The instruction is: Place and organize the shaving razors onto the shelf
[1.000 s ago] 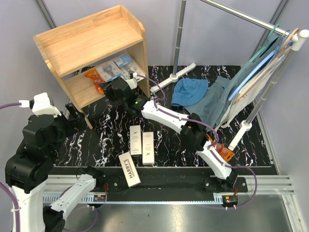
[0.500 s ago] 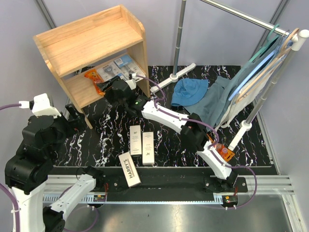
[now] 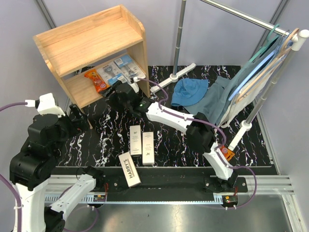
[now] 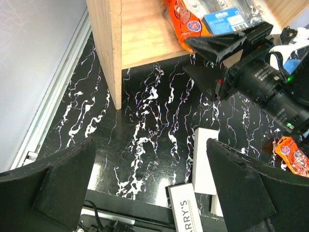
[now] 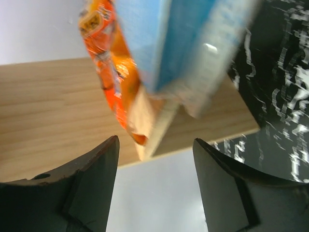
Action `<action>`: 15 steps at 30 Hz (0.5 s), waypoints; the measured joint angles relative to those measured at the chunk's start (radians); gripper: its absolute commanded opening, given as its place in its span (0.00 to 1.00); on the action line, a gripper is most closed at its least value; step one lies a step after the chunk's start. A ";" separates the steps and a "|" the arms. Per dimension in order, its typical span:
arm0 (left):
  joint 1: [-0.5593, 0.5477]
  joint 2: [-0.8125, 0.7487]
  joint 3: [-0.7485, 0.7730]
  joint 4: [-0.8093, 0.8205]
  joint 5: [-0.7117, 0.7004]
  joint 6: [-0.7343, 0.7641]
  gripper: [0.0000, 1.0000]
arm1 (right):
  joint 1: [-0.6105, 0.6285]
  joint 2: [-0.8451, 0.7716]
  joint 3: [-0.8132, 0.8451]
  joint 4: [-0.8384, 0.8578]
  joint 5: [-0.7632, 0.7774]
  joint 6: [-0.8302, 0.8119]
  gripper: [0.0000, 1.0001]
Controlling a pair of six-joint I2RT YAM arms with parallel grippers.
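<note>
Right gripper: I see its fingers apart, empty, at the shelf front.
Left gripper: spread wide, empty.
Razors: orange pack, blue packs on lower level; 3 white boxes on table.

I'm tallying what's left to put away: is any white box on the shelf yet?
No, all three white boxes lie on the black table in front of the shelf.

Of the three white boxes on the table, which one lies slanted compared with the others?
The white box with HARRY'S in large letters, the lowest one in the top view. It sits skewed; the other two boxes lie parallel, side by side.
</note>
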 measured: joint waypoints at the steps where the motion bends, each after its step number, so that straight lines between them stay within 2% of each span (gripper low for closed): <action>1: 0.000 0.000 -0.003 0.001 0.001 0.000 0.99 | 0.000 -0.013 -0.025 0.002 -0.010 -0.002 0.73; 7: 0.000 0.000 -0.027 0.012 0.010 0.000 0.99 | 0.000 -0.168 -0.293 0.059 -0.040 -0.006 0.74; 15: 0.000 -0.014 -0.103 0.031 0.057 -0.009 0.99 | 0.000 -0.521 -0.652 0.089 -0.045 -0.090 0.74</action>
